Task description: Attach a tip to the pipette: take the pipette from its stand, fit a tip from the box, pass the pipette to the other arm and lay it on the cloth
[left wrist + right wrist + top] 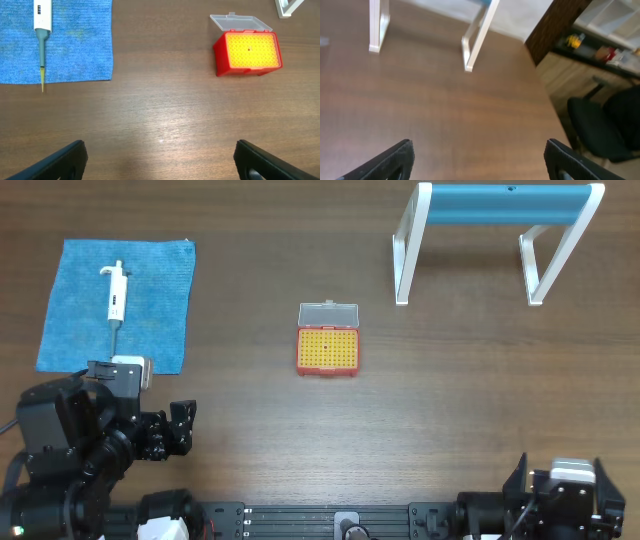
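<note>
The white pipette (pixel 115 293) lies on the blue cloth (pixel 150 300) at the far left, its yellow tip (pixel 42 80) reaching just past the cloth's near edge. The red tip box (pixel 327 350) with its clear lid folded back stands mid-table, full of yellow tips (pixel 250 50). The white and blue pipette stand (pixel 500 220) at the back right holds nothing. My left gripper (pixel 160 162) is open near the table's front left, apart from the cloth (pixel 75 45) and pipette (pixel 42 15). My right gripper (pixel 477 160) is open at the front right corner, holding nothing.
The stand's white legs (pixel 472 40) rise beyond the right gripper. The table's right edge runs close by, with a black chair (pixel 605 125) and shelves beyond it. Bare wood lies between the cloth, box and stand.
</note>
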